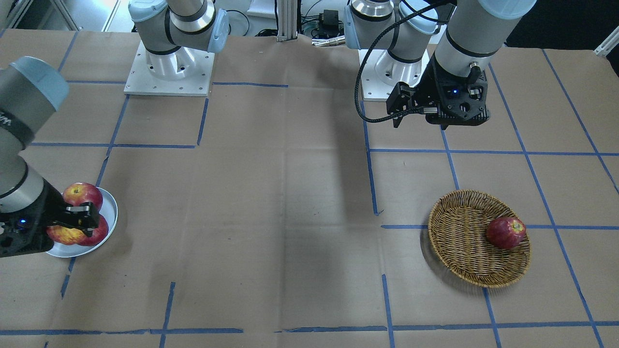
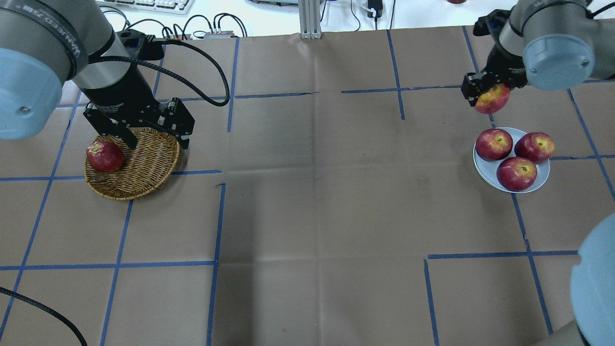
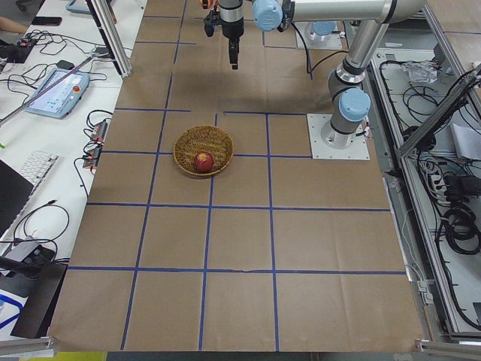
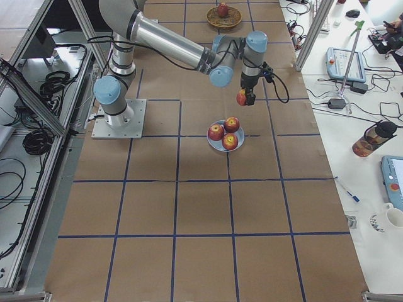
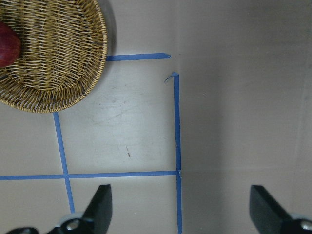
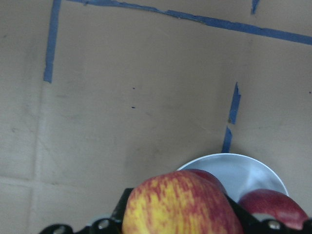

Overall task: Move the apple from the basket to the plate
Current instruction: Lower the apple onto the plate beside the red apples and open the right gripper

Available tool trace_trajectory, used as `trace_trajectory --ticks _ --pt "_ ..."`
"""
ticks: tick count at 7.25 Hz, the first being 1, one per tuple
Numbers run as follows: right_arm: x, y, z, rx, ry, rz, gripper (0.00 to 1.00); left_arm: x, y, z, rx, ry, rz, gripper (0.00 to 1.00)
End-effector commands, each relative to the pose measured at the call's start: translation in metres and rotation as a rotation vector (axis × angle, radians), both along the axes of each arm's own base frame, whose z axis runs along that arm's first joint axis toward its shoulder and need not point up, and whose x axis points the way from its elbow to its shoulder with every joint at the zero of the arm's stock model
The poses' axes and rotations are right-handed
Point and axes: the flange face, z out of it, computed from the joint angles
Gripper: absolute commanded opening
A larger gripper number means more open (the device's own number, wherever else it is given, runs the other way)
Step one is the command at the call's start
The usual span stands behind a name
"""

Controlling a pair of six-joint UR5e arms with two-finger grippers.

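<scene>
My right gripper (image 2: 484,91) is shut on the paler red-and-yellow apple (image 2: 492,99) and holds it in the air just beyond the far edge of the small grey-white plate (image 2: 482,168). The right wrist view shows this apple (image 6: 180,207) between the jaws, with the plate (image 6: 243,169) below it. The front view also shows the apple (image 1: 62,235) and the plate (image 1: 110,209). Three dark red apples lie on the plate. The wicker basket (image 2: 144,168) holds one dark red apple (image 2: 104,156). My left gripper (image 5: 180,209) is open and empty, above the table at the basket's far edge.
Brown paper with blue tape lines covers the table. The basket (image 1: 464,241) sits on my left and the plate on my right, with wide bare paper between them. The arm bases (image 1: 169,67) stand at the table's back edge. A black cable (image 2: 202,53) trails from the left wrist.
</scene>
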Motion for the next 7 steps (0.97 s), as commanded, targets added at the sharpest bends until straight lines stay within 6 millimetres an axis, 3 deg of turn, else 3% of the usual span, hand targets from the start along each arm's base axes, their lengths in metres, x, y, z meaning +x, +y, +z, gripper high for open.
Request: trace_trajectory --ticks 1,2,3,6,7 --pt "-0.069 0.030 -0.036 0.071 -0.030 0.021 0.60 0.000 -0.001 0.000 -0.008 -0.003 0.001 0.99" --pt "-0.080 0.044 -0.054 0.103 -0.046 0.006 0.60 0.000 -0.001 0.000 -0.008 -0.003 0.000 0.99" --pt "-0.077 0.051 -0.064 0.122 -0.055 0.005 0.60 0.000 -0.001 0.000 -0.008 -0.003 0.001 0.99" --pt "-0.078 0.051 -0.065 0.124 -0.054 0.003 0.60 0.000 -0.001 -0.001 -0.008 -0.003 0.003 0.99" --pt "-0.078 0.051 -0.066 0.126 -0.055 0.003 0.65 0.000 -0.001 0.000 -0.011 -0.003 0.003 0.99"
